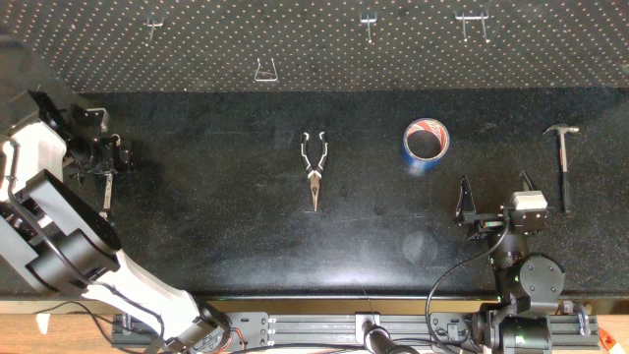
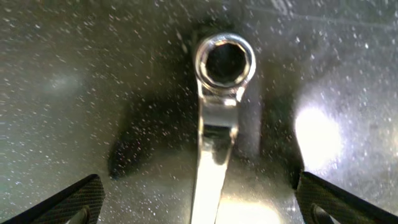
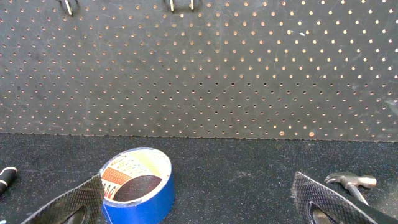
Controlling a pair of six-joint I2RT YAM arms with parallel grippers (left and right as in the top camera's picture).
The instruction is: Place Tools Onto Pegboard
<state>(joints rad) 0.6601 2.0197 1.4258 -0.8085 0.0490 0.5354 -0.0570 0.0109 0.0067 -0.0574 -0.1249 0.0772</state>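
A shiny wrench lies on the black mat, its ring end pointing away from my left gripper. That gripper is open low over the wrench, one finger on each side of the shaft. From above, the left gripper sits at the far left with the wrench below it. My right gripper is open and empty between the blue tape roll and the hammer. Pliers lie mid-mat. The right wrist view shows the tape roll and the hammer head ahead.
The pegboard stands along the back with several hooks, among them a triangular one and two metal ones. The pegboard faces my right gripper. Bare mat lies between the tools.
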